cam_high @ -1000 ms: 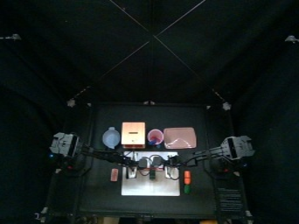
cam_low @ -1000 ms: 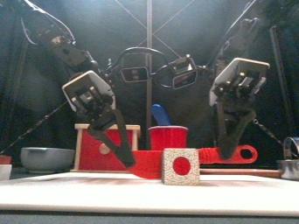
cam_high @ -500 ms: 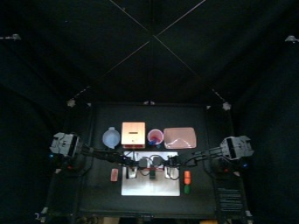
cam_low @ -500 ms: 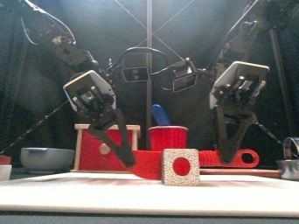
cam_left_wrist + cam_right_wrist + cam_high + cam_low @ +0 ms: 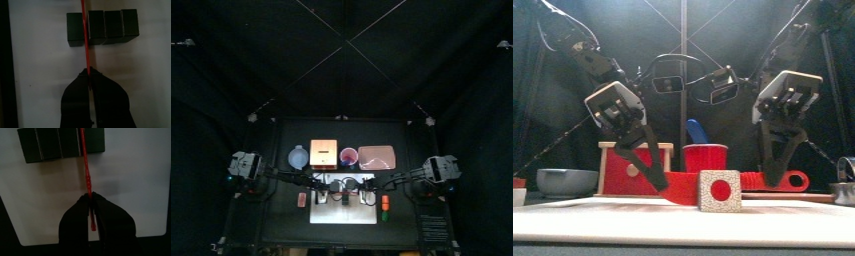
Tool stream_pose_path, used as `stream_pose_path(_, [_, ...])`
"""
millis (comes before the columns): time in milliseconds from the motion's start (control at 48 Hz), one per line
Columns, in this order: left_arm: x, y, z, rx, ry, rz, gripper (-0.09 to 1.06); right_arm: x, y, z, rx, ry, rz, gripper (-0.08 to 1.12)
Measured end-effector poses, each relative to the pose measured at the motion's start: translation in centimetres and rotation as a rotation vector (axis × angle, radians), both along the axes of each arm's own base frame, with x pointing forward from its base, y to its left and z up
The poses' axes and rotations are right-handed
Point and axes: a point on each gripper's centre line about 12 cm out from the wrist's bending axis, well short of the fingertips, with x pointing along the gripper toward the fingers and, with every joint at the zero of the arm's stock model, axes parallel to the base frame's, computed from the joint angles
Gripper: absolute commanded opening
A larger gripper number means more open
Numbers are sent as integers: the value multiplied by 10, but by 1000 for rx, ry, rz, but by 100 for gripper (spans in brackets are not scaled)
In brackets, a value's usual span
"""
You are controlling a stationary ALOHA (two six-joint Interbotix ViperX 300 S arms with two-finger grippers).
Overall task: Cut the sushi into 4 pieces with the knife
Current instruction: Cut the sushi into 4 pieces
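At the far left of the counter (image 5: 291, 235) sits a blue-grey bowl (image 5: 567, 181), and next to it a wooden box (image 5: 620, 165) shows its red drawer front. The left claw (image 5: 653, 180) comes down in front of that box, with its jaws pressed together on one end of a red knife (image 5: 751, 181). In its wrist view the left claw (image 5: 87, 75) pinches the blade, which shows edge-on as a thin red line. Behind, near the middle, a red cup (image 5: 707, 157) holds a blue knife (image 5: 695, 131) standing upright. The sushi roll (image 5: 718, 190) lies on the white cutting board (image 5: 673, 215) between the two claws. Its long axis runs front to back, and one white speckled end with a red centre faces the counter's front edge. The red knife runs the other way, left to right, square across the roll and near its back end. In the left wrist view the four dark blocks of the sushi roll (image 5: 103, 27) sit in one row. The red line falls on the seam between the end block and its neighbour — how deep the blade sits cannot be told. Further right, the right claw (image 5: 771, 178) is likewise clamped on the knife, at its ringed end. Its own wrist view shows the same red edge leaving the right claw (image 5: 90, 198) and crossing the row. At the back right lies a pink tray (image 5: 376, 156) — close behind the board.
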Motion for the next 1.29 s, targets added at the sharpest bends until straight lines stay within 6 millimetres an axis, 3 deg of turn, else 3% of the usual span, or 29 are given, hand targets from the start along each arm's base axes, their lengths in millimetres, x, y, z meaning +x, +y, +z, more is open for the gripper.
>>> stream_pose_path(396, [2, 27, 1, 41, -5, 22, 26, 0, -19, 0, -16, -1, -35, 19])
stream_pose_path(1000, [8, 48, 11, 76, -48, 38, 26, -3, -34, 2, -37, -1, -58, 19])
stream_pose_path(1292, [6, 48, 37, 77, -112, 38, 26, -10, -34, 29, -26, -77, -70, 19])
